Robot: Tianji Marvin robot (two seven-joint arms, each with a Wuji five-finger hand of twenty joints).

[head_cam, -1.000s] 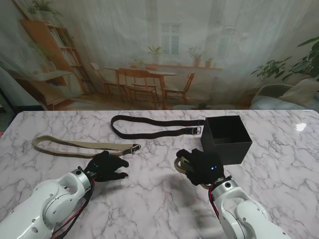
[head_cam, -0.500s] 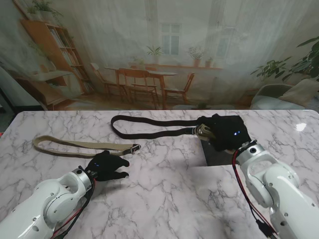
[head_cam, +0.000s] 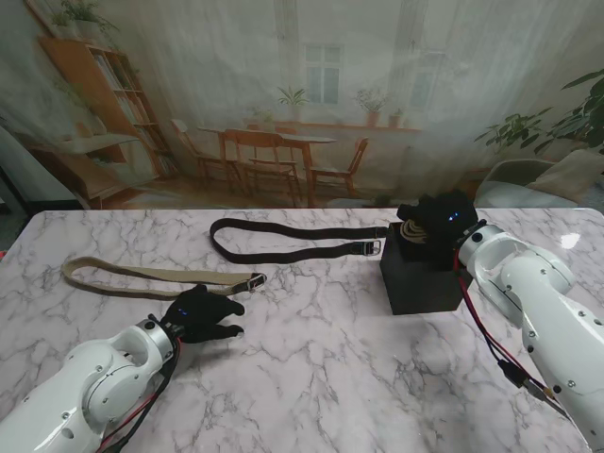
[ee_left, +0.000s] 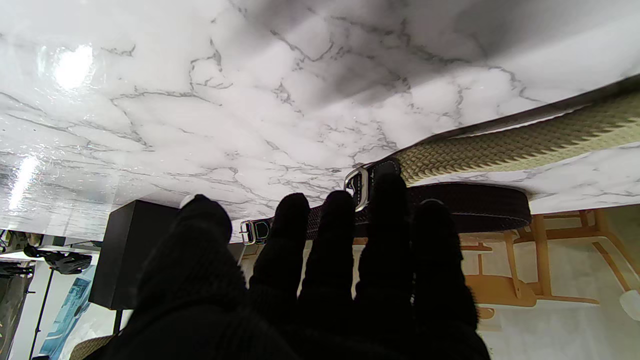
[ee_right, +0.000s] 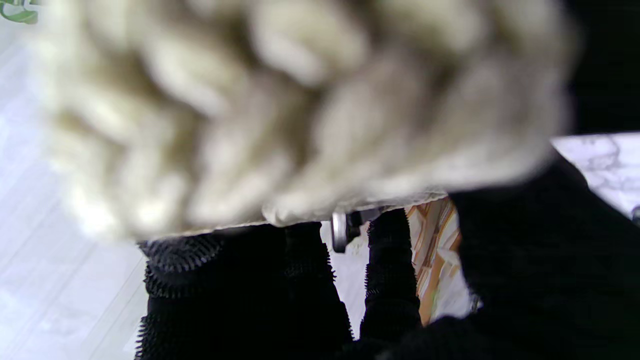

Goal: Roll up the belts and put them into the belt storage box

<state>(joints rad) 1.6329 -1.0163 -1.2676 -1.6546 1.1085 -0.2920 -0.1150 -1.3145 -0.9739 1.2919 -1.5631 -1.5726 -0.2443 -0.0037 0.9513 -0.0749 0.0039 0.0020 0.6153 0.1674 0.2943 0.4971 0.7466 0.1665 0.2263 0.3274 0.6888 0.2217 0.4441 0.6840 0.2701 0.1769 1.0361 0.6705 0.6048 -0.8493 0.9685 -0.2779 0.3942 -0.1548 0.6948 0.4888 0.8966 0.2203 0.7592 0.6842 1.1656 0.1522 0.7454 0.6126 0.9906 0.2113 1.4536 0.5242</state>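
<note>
While the right arm reaches over the box, status per item:
right hand (head_cam: 436, 219): upper right of the stand view, over the box's far rim, fingers closed round the coil. Right wrist view: coil fills the frame, blurred, black fingers (ee_right: 300, 280) under it.
coil (head_cam: 415, 232): rolled tan belt, at the box opening; resting inside or held above it, cannot tell.
box (head_cam: 420, 280): black, right of centre, upright on the table (head_cam: 311, 377).
black belt (head_cam: 283, 241): flat, looped, upper centre; buckle end just beside the box's left wall.
tan belt (head_cam: 151, 275): flat, unrolled, left-centre; buckle end towards frame centre.
left hand (head_cam: 200, 314): lower left, empty, fingers spread and extended, low over the table, near the tan belt's buckle (ee_left: 356, 182), not touching it as far as I can see.
</note>
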